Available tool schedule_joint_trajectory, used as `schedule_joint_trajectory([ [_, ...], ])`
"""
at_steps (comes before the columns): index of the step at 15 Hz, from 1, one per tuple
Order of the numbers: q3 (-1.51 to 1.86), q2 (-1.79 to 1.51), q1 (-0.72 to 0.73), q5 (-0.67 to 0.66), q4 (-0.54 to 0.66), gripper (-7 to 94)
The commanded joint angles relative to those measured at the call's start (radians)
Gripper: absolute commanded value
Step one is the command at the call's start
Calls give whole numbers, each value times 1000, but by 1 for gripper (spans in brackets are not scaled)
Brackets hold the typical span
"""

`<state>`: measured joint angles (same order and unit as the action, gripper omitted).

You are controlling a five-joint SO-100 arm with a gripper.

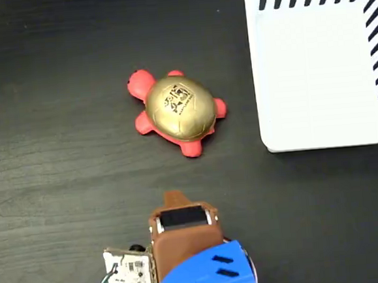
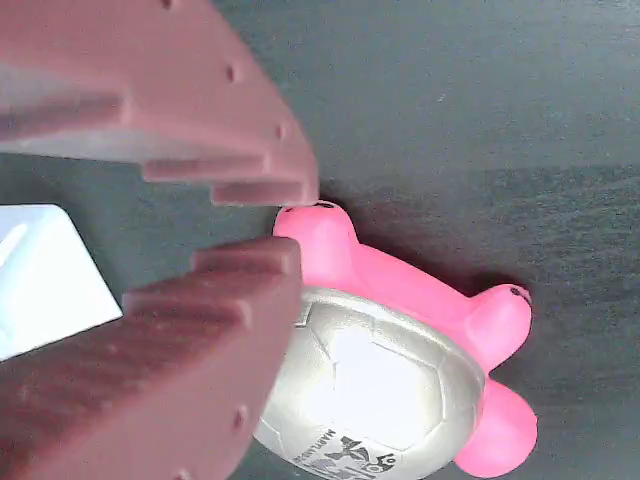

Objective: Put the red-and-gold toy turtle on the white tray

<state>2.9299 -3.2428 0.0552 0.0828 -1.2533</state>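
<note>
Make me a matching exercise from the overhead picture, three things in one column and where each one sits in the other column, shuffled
Things:
1. turtle
2. tray
3. gripper

Places in the fixed view:
A. bottom edge, just left of centre
B. top right corner
C. on the dark table, near the middle

Pairs: 1-C, 2-B, 3-A

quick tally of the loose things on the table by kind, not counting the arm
toy turtle: 1
white tray: 1
total: 2
</note>
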Motion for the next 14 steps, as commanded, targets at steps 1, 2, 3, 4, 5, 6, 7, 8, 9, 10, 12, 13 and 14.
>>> schedule_joint_trajectory([
  [1, -6, -11, 12, 11, -12, 0],
  [2, -6, -11, 12, 11, -12, 0],
  [3, -6, -11, 12, 11, -12, 0],
  [4, -6, -11, 12, 11, -12, 0],
  [5, -6, -11, 21, -2, -12, 1],
  [6, -6, -9, 67, -41, -12, 0],
  [7, -6, -9, 80, -54, -12, 0],
  [8, -6, -11, 83, -55, -12, 0],
  [9, -6, -11, 81, -55, -12, 1],
  [10, -6, -9, 75, -51, -12, 0],
  [12, -25, 66, 72, -8, 74, 0],
  [13, -107, 175, 41, 35, 127, 0],
  [14, -221, 299, 11, 75, 160, 0],
])
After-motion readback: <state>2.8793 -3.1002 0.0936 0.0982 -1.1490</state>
